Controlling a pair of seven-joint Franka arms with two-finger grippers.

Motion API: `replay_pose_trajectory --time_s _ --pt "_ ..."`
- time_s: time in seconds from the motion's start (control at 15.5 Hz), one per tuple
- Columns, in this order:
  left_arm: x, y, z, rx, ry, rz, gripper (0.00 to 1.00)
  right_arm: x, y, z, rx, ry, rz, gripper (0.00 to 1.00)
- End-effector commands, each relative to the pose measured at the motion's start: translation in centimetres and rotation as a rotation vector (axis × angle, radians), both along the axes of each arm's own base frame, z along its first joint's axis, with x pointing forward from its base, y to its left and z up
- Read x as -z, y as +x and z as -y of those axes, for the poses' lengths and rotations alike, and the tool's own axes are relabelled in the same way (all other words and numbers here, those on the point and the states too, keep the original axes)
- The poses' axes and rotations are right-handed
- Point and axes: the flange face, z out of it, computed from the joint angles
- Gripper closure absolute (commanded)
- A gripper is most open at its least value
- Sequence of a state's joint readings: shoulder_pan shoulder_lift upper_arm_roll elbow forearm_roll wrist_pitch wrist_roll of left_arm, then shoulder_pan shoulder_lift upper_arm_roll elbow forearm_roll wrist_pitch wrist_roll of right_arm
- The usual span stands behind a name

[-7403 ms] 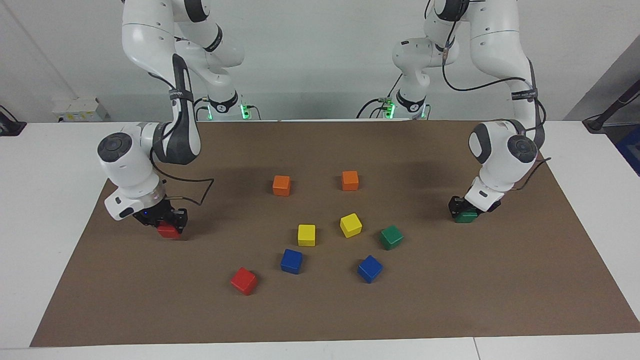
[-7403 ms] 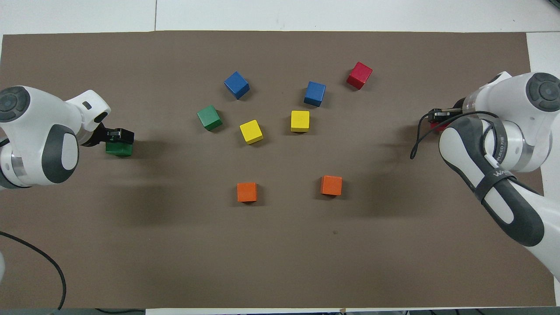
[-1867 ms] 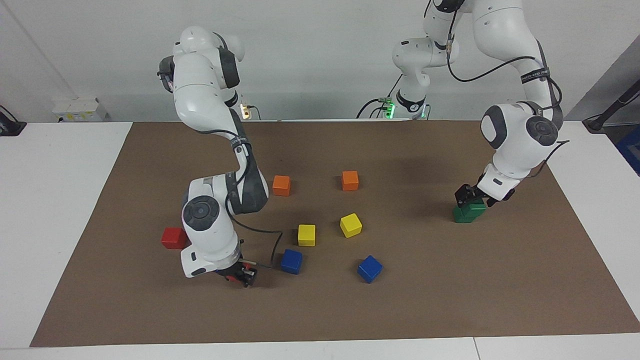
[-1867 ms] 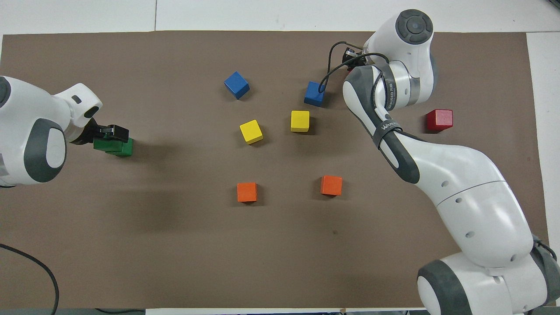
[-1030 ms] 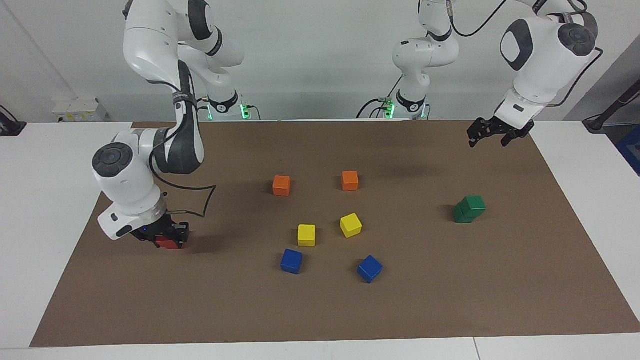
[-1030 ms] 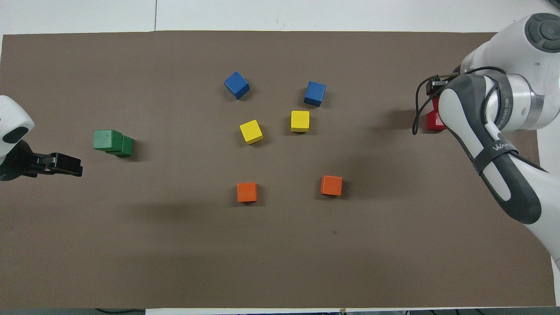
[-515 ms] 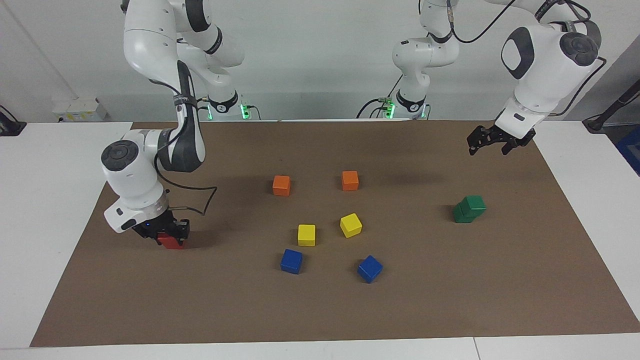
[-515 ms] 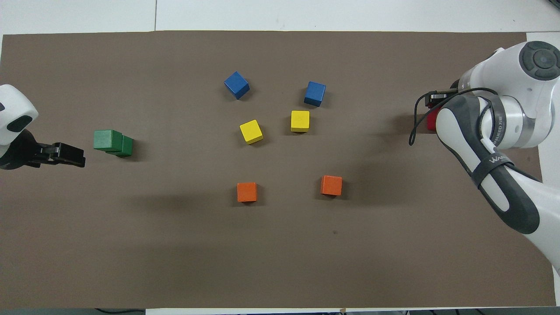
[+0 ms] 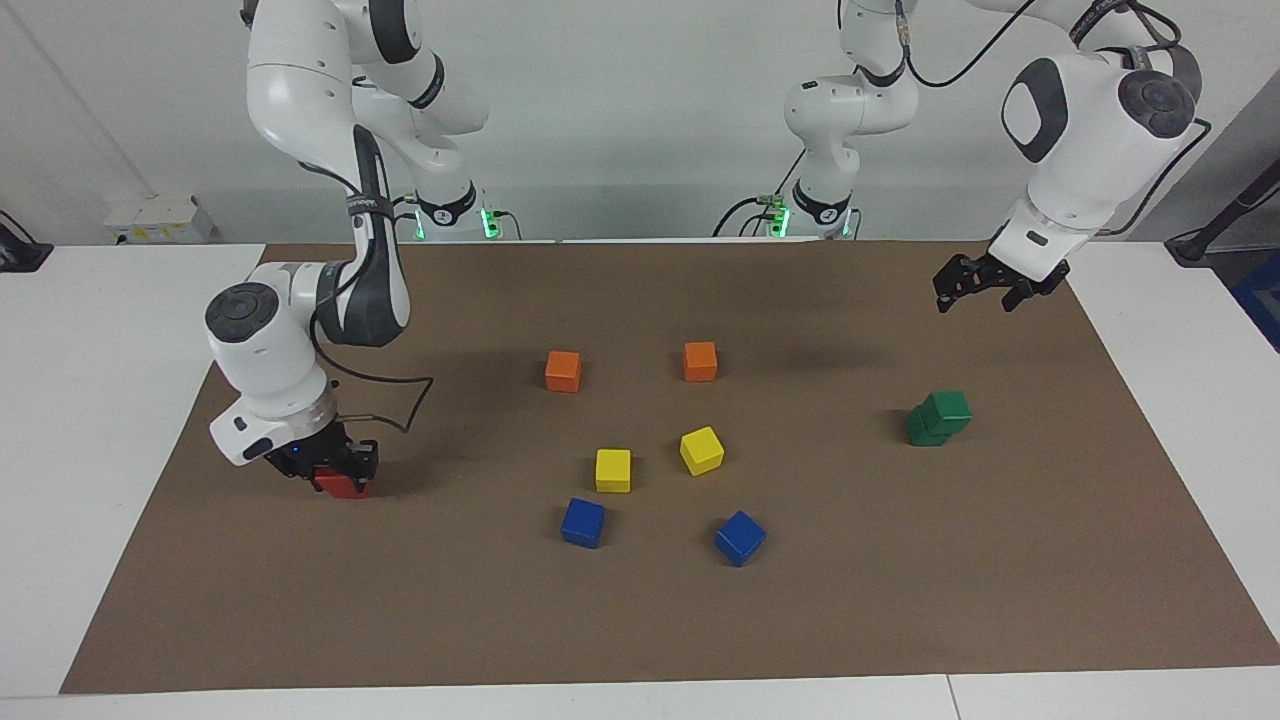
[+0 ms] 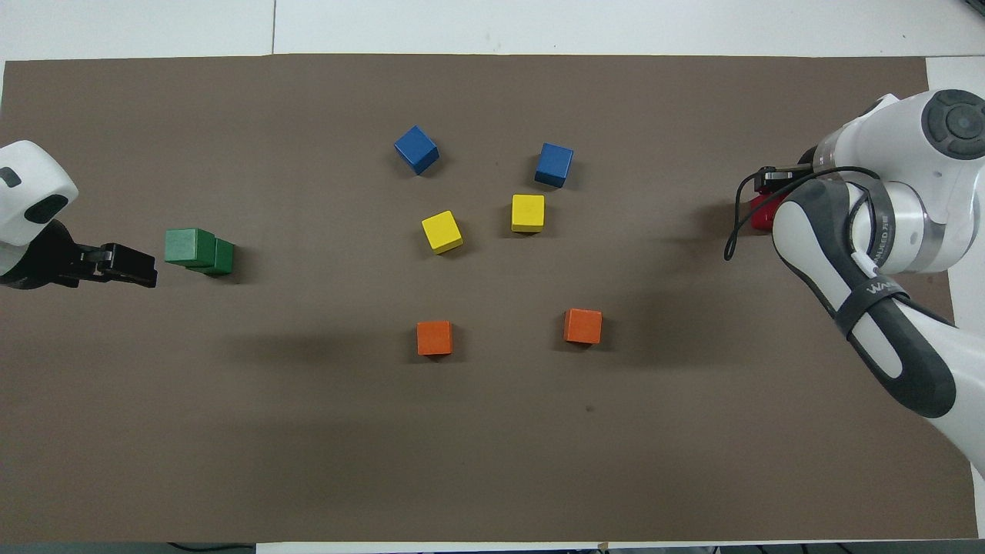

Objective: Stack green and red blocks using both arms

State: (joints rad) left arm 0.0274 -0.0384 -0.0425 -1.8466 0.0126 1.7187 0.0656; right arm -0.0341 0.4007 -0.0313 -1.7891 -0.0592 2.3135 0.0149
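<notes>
facing view: the right gripper [image 9: 335, 465] is pressed together on a red block [image 9: 341, 484], low at the right arm's end of the brown mat [image 9: 640, 620], probably setting it onto the second red one, which i cannot see. the left gripper [image 9: 985, 285] hangs spread and empty above the mat's edge; the green stack [image 9: 938, 417] stands finished, slightly skewed.

overhead view: the same stack [image 10: 197, 251] sits near the left arm's end; orange, yellow and blue cubes lie mid-mat, white tabletop [image 10: 616, 23] around.
</notes>
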Motion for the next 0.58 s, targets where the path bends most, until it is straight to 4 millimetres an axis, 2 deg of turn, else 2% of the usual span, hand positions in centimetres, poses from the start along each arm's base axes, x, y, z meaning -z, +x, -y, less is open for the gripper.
replay_pose_trajectory --time_s 0.0,0.32,0.39,0.45,0.52 --pt "-0.2 0.7 0.3 0.007 -0.013 0.020 0.00 -0.3 -0.9 0.1 -0.015 0.011 0.008 1.00" --pt "-0.2 0.8 0.3 0.010 -0.013 0.017 0.00 -0.2 -1.0 0.7 -0.002 0.016 0.017 1.00" --pt "-0.5 0.7 0.3 0.010 -0.013 0.014 0.00 -0.2 -1.0 0.7 -0.001 0.016 0.017 0.92" --pt "-1.2 0.8 0.3 0.012 -0.011 0.020 0.00 -0.2 -1.0 0.7 0.001 0.018 0.019 0.64" --pt "-1.8 0.8 0.4 0.014 -0.011 0.016 0.00 -0.2 -1.0 0.7 0.005 0.018 0.019 0.51"
